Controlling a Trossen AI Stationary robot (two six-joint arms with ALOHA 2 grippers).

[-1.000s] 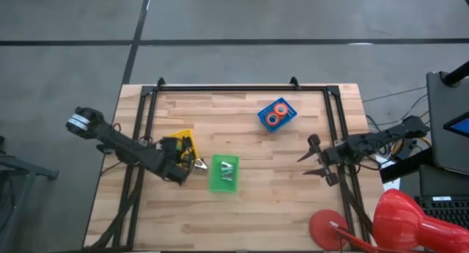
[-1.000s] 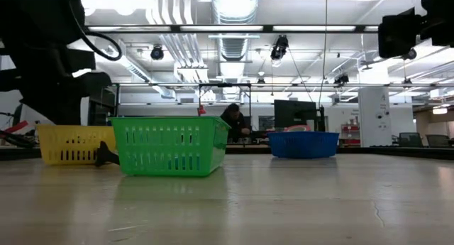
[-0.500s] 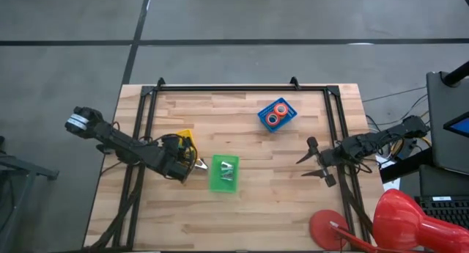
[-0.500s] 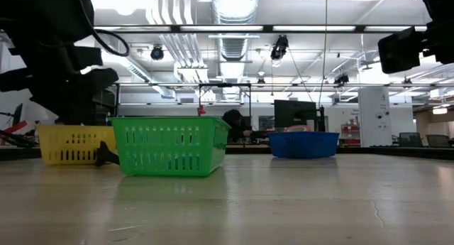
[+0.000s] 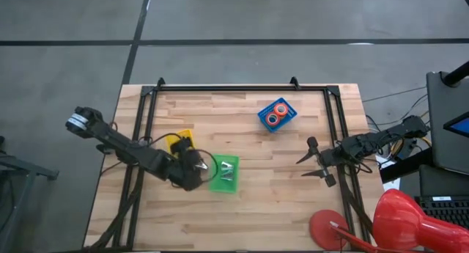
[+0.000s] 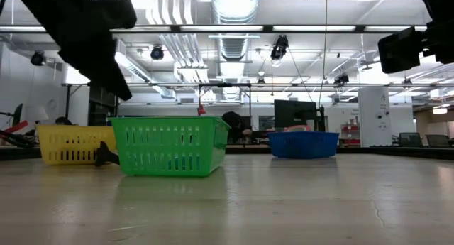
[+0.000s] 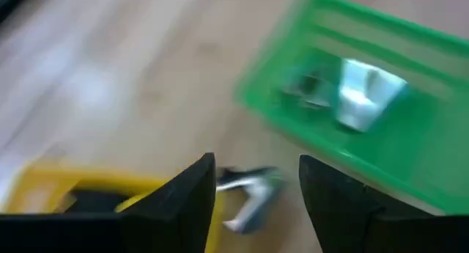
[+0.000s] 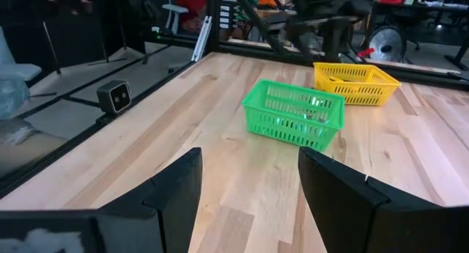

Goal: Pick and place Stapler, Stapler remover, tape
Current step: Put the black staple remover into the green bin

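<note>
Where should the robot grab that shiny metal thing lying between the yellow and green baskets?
Probably across its narrow middle, from straight above. The shiny metal thing lies low on the table, with the yellow basket and green basket close on both sides, so sideways looks cramped. The left hand hovers there, open.

Left arm: I see it reaching in from the table's left edge, stretched low and diagonally toward the middle; its wrist is angled downward
Left gripper [image 5: 203, 165]: near the table's centre-left; its two dark fingers [image 7: 183, 202] are parted with a clear gap, nothing between them
Right arm: it waits at the right edge, elbow folded back off the table
Right gripper [image 5: 314, 159]: pointing toward the table's middle; fingers [image 8: 176, 187] spread wide, holding nothing
</note>
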